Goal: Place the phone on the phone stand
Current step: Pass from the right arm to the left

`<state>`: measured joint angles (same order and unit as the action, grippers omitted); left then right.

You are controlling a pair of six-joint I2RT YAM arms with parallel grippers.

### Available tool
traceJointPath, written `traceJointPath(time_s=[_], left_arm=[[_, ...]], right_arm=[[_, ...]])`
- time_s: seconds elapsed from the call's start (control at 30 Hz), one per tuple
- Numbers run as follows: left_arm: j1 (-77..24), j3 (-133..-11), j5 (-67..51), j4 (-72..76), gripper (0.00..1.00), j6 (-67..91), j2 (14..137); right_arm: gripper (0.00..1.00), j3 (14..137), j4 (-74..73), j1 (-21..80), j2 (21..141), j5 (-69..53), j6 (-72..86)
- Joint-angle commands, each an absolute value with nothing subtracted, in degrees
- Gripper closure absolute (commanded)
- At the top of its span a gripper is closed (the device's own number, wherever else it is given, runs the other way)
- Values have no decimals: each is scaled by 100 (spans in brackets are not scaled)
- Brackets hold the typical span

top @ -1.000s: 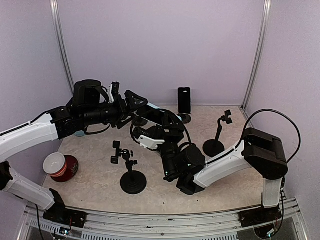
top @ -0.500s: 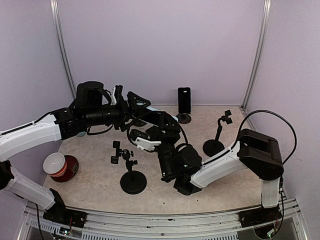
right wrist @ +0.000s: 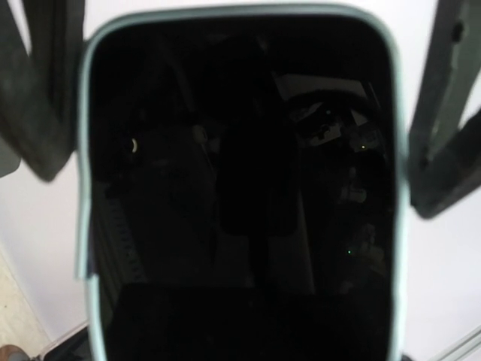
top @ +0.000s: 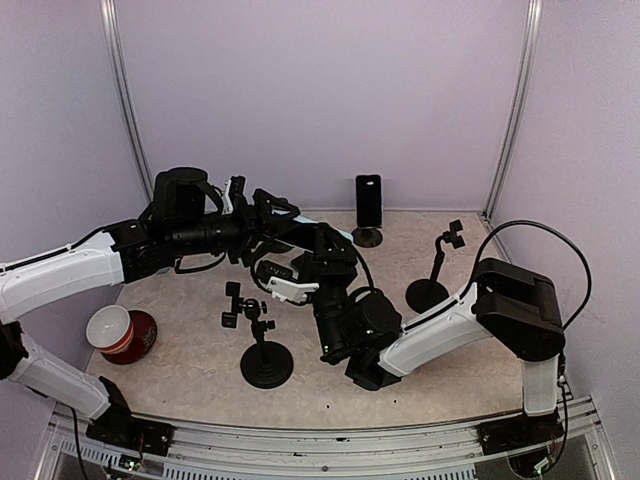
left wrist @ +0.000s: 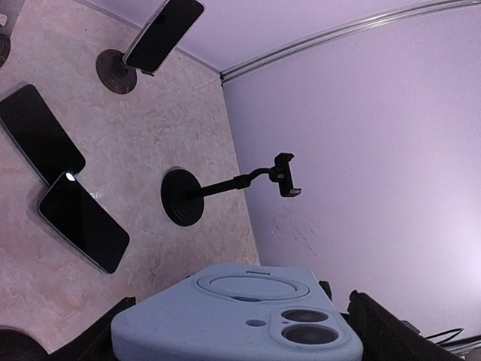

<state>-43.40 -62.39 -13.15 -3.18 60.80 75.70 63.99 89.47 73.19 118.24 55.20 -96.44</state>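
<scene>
A phone (left wrist: pixel 233 316) in a light-blue case is held in the air between both arms over the middle of the table. Its back with two lenses fills the bottom of the left wrist view, and its dark screen (right wrist: pixel 240 188) fills the right wrist view. My right gripper (right wrist: pixel 240 192) is shut on its long edges. My left gripper (left wrist: pixel 237 335) stands open with a finger on each side of the phone (top: pixel 330 229). One empty phone stand (top: pixel 262 345) stands front left, another (top: pixel 435 265) to the right.
A third stand at the back holds a dark phone (top: pixel 369 200). Two more dark phones (left wrist: pixel 39 134) (left wrist: pixel 83 222) lie flat on the table. A white cup in a red one (top: pixel 120 330) sits at the left. Lilac walls close in the table.
My right arm has shifted slightly left with the phone. My left gripper's fingers have drawn in a little toward the phone's sides.
</scene>
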Motion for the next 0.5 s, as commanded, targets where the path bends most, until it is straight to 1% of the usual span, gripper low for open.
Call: traceJointPath(time_s=[0.0,0.13,0.2,0.27,0.3,0.33,0.4,0.47], left_arm=[[-4281,-6116,-1407,-43,14,6132,7450],[-4248,-6076,-1404,-7,20,6155,7420],[-4234,-6035,-1416,34,25,6176,7402],[-4212,-5993,-1436,107,32,6199,7385],[-4202,-5973,-1447,146,38,6211,7377],[-4197,-5948,-1454,202,42,6223,7368],[-4192,-5920,-1467,313,48,6230,7349],[-4192,-5928,-1448,358,55,6210,7339]], right_arm=[[63,6569,10480,7387,11822,5310,-9649],[63,6540,10484,7392,11821,5287,-9627],[63,6531,10481,7398,11830,5282,-9624],[62,6542,10477,7401,11838,5281,-9624],[60,6551,10480,7401,11846,5282,-9619],[57,6559,10477,7400,11848,5295,-9616],[44,6596,10477,7400,11868,5335,-9629],[23,6618,10470,7400,11867,5367,-9630]])
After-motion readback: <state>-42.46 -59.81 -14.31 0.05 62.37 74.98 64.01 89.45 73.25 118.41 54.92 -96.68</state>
